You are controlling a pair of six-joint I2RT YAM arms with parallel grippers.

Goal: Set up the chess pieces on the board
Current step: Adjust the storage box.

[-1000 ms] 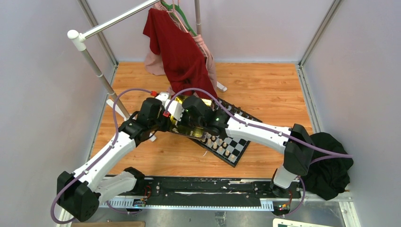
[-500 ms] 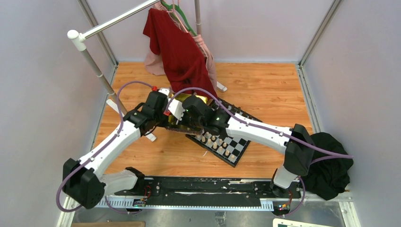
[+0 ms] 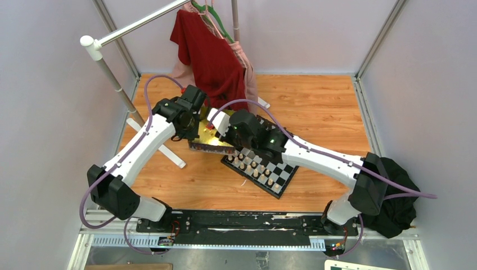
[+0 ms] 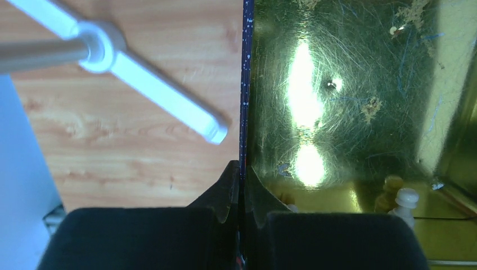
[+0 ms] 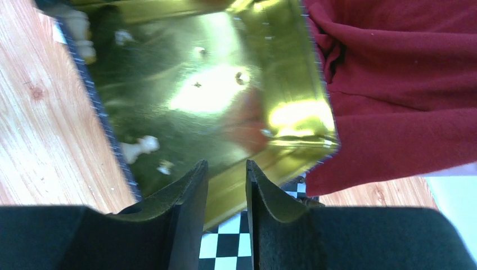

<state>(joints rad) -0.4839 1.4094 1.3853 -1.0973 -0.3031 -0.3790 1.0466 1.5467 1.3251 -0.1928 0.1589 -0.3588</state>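
Observation:
The gold tin (image 3: 216,139) sits open side up beside the board's (image 3: 283,173) far-left corner. My left gripper (image 3: 197,130) is shut on the tin's thin dark side wall (image 4: 246,84). The left wrist view shows the tin's gold inside (image 4: 349,84) with a tan piece (image 4: 392,187) and a white piece (image 4: 406,200) low in it. My right gripper (image 3: 224,134) is open, and in its wrist view the tin's rim (image 5: 226,188) shows through the gap above the board (image 5: 225,242). A white piece (image 5: 140,148) lies in the tin. Tan pieces (image 3: 254,167) stand in rows on the board.
A red garment (image 3: 211,62) hangs from the rack right behind the tin, close to the right fingers (image 5: 394,84). The rack's white foot (image 3: 163,152) lies left of the tin (image 4: 163,101). A black cloth (image 3: 396,197) sits at the right edge.
The left arm has swung away from the base and carried the tin's wall farther back, moving the tin. The right gripper has moved right and a little back.

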